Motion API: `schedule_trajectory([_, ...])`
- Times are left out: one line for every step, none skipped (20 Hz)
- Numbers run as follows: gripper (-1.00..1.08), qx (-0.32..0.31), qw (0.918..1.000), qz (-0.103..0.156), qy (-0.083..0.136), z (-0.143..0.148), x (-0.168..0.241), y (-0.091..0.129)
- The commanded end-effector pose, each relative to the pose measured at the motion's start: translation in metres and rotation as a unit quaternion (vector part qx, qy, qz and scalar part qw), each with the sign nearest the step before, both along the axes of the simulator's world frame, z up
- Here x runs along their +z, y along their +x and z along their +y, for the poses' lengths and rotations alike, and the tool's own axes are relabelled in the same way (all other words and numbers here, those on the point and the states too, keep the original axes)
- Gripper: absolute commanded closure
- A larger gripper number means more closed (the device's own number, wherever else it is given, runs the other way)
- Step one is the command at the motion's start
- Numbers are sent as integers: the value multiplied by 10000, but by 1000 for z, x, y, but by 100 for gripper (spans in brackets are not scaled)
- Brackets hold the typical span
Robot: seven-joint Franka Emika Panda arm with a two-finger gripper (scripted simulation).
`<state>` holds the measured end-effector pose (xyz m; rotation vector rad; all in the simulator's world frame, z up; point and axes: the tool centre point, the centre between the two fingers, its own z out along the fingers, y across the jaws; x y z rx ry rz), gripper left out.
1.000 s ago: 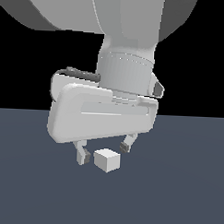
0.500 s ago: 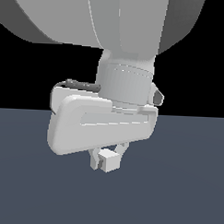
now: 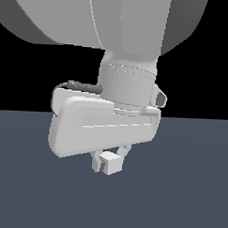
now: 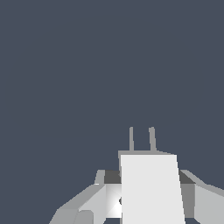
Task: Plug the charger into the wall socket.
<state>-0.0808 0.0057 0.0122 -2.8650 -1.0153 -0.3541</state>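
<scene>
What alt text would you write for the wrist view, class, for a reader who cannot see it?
The white charger sits between the fingers of the pincer, its two thin prongs pointing away from the camera. Behind it lies only a plain dark blue-grey surface; no wall socket is in view.

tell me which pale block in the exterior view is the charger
The small white cube clamped between the jaws, not the larger rounded housing above it.
</scene>
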Motion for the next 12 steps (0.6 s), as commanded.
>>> schedule_trajectory([108, -51, 10000, -4, 1, -1, 2, 2])
schedule_trajectory([108, -90, 10000, -4, 2, -1, 3, 4])
schedule_trajectory([108, -138, 9999, -5, 3, -2, 4, 5])
schedule_trajectory([108, -195, 9998, -6, 5, -2, 5, 7])
schedule_trajectory([108, -260, 9997, -7, 6, -3, 7, 10])
schedule_trajectory([108, -333, 9994, -8, 8, -4, 9, 12])
schedule_trajectory([108, -415, 9991, -10, 9, -5, 11, 15])
schedule_trajectory([108, -503, 9987, -11, 11, -7, 14, 19])
schedule_trajectory([108, -600, 9982, -12, 13, -8, 16, 22])
schedule_trajectory([108, -704, 9975, -14, 15, -10, 19, 26])
schedule_trajectory([108, -814, 9967, -15, 17, -12, 22, 30])
schedule_trajectory([108, -932, 9956, -17, 18, -14, 25, 34])
